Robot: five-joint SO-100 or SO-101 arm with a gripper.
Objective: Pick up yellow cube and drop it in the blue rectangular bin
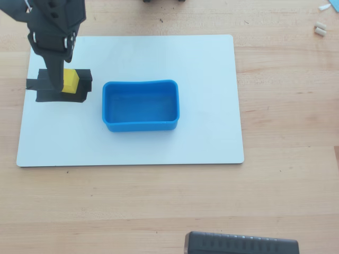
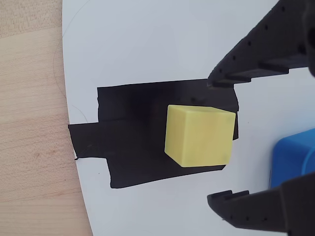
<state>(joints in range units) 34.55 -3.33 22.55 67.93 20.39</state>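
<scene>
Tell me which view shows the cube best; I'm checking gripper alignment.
The wrist view: the cube sits whole on the black tape, between the open gripper fingers, untouched. Overhead, the arm covers part of the cube.

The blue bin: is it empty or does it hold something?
Empty. The overhead view shows only bare blue floor inside the bin; the yellow cube sits outside on black tape.

Yellow cube (image 2: 199,135) on black tape; blue rectangular bin (image 1: 141,127) nearby, empty
</scene>
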